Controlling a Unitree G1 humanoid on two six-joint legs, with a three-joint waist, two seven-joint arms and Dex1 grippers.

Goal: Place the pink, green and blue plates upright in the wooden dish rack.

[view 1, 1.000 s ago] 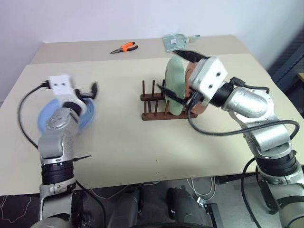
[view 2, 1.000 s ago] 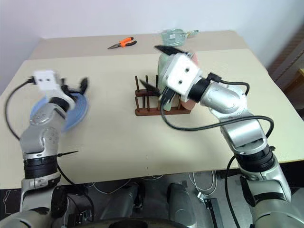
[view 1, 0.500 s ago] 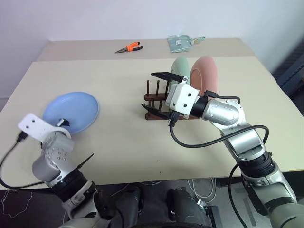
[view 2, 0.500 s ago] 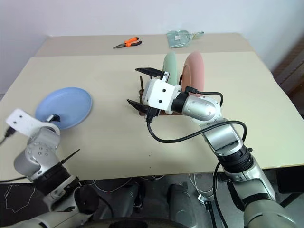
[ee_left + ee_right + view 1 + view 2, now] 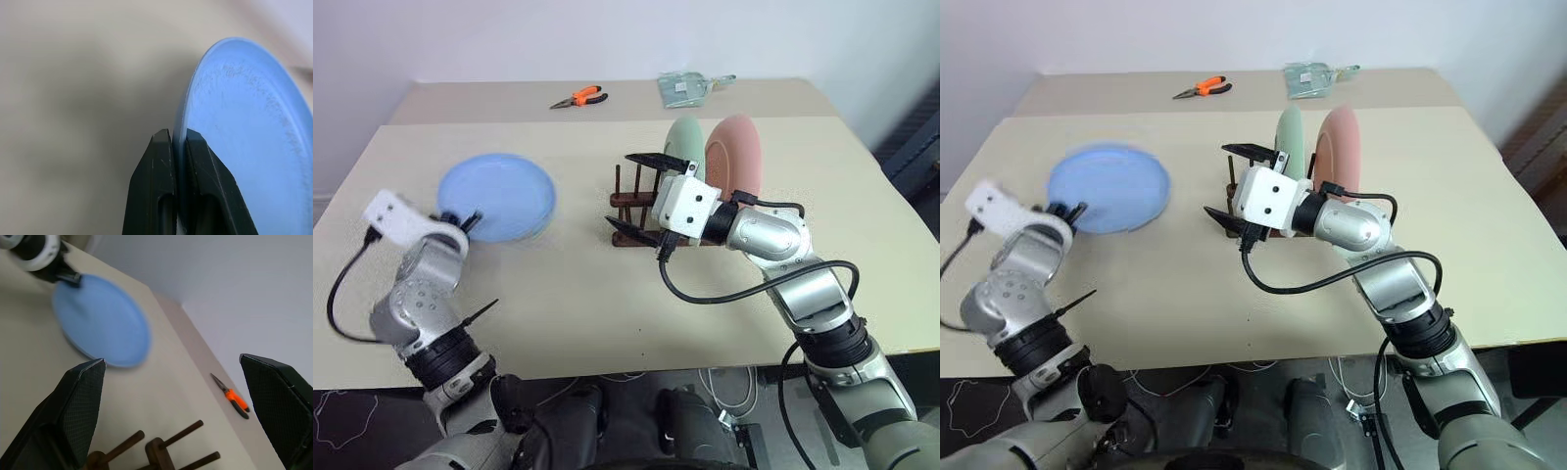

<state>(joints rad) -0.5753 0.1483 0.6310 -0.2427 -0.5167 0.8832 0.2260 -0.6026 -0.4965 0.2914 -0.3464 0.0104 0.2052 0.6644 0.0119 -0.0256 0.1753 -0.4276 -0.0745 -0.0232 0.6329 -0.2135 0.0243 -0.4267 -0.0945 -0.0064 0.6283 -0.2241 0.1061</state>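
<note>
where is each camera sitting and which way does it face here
Left and right eye views: on the head, looking forward and down at the table, both arms, the wooden dish rack.
Left wrist view: along the left end effector, shut on the blue plate rim.
Right wrist view: between the open right end effector fingers, toward the blue plate and orange pliers.
Shared: all show the blue plate.

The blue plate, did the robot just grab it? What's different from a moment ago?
Yes. The left gripper has shut on the rim of the blue plate, which is now closer to the wooden dish rack. The right gripper stayed open by the rack. The green plate and pink plate kept standing in it.
</note>
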